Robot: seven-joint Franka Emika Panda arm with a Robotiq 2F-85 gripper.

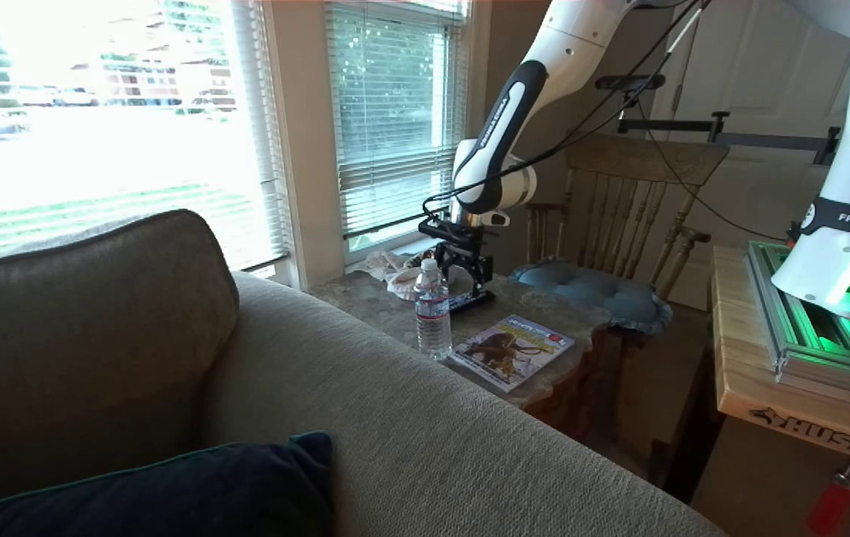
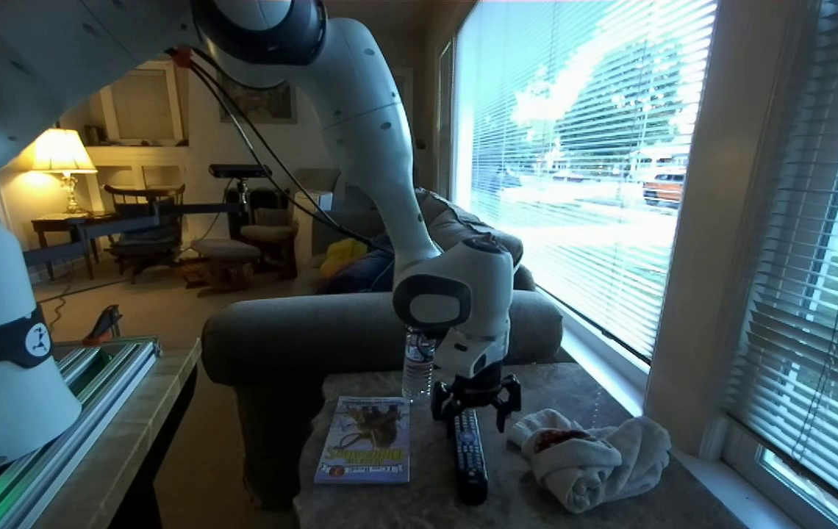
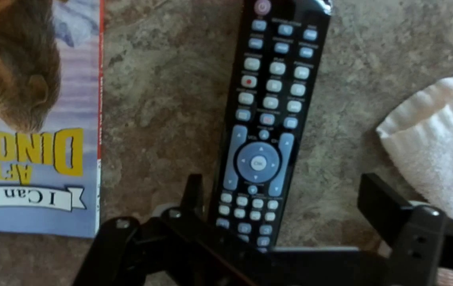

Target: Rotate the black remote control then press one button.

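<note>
1. The black remote control (image 3: 270, 127) lies flat, buttons up, on the mottled desk (image 2: 400, 507), between the I Can Read dinosaur book (image 3: 37, 119) and the white towel (image 2: 610, 459).
2. The claw (image 3: 282, 186) hangs over its lower half, fingers (image 3: 192, 194) spread to either side, gripping nothing. I take this as the line-up for the grip and turn.
3. Centre before gripping: in the wrist view the remote sits nearer the book-side finger, so ease the claw toward the book. Otherwise one finger will probably shove the remote sideways.
4. The remote slants a little in the wrist view; turn the wrist to match, so both pads should meet its long edges squarely.
5. Go straight down. The body is slim, so the tips must come low beside it without grinding on the desk. Their exact height I cannot tell.
6. Mind the towel near the far finger; loose cloth could get pinched.
7. Rotate slowly, perhaps slightly lifted: the long ends could swing into the book, the towel or the clear plastic water bottle (image 1: 434, 321).
8. For the press, bring the fingers together. Buttons are tightly packed; the central OK button (image 3: 258, 163) looks a forgiving target.
</note>
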